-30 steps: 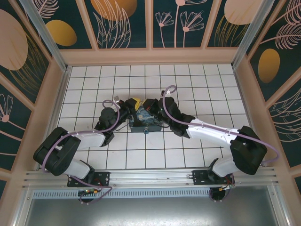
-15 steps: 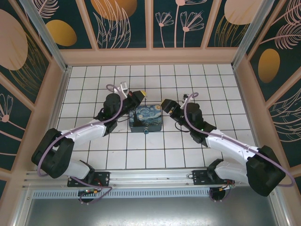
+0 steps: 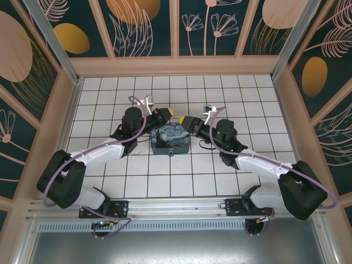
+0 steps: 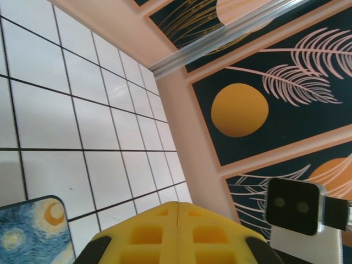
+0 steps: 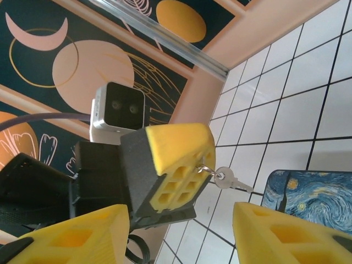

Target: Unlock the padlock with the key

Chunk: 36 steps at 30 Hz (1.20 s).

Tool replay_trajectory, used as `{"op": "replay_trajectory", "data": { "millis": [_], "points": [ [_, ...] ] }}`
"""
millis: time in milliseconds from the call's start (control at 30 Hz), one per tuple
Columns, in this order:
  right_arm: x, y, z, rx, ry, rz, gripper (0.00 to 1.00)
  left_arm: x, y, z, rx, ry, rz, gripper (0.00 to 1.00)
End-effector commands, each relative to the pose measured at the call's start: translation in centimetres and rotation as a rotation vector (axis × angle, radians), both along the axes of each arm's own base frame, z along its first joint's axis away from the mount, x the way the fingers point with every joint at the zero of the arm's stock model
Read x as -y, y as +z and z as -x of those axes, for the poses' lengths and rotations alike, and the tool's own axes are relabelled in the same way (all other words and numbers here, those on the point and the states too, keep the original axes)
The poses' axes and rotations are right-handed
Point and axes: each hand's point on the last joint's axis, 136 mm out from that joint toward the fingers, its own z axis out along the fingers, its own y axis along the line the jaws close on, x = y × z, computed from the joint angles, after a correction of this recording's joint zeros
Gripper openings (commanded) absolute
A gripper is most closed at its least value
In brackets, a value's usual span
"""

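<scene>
Just beside the corner of the painted box [image 5: 311, 201], clear of the tiled worktop [image 5: 324, 110], the key [image 5: 234, 180] hangs from a small ring [image 5: 207, 170]. Its long axis lies nearly level, tilted slightly down. The bow sits at the ring and the blade points toward the box. The ring is pinched at the tip of the left claw [image 5: 192, 165], whose yellow fingers are pressed together. Seen from above, that claw hovers over the box's far left corner. The right claw [image 5: 180, 217] faces it from over the box's far right edge, its fingers spread wide apart.
</scene>
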Motion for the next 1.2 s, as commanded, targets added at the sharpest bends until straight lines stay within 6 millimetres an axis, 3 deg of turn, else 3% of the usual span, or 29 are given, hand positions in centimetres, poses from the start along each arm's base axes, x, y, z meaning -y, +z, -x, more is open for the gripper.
{"op": "replay_trajectory", "data": {
  "millis": [0, 433, 567, 800, 1167],
  "points": [
    [-1.0, 3.0, 0.3, 0.122, 0.046, -0.048, 0.52, 0.4, 1.6, 0.6, 0.019, -0.039, 0.084, 0.0],
    [-2.9, 2.5, -1.0, 0.14, 0.084, -0.062, 0.47, 0.4, 1.5, 1.5, -0.054, -0.062, 0.174, 0.0],
    [-3.3, 2.3, -1.1, 0.132, 0.093, -0.068, 0.39, 0.3, 1.1, 1.5, -0.078, -0.058, 0.181, 0.0],
    [-3.7, 1.5, -1.4, 0.104, 0.086, -0.055, 0.18, 0.3, 0.7, 1.5, -0.111, -0.051, 0.198, 0.0],
    [-3.8, 0.8, -1.8, 0.076, 0.072, -0.038, 0.01, 0.3, 0.8, 1.2, -0.122, -0.042, 0.205, 0.0]
  ]
}}
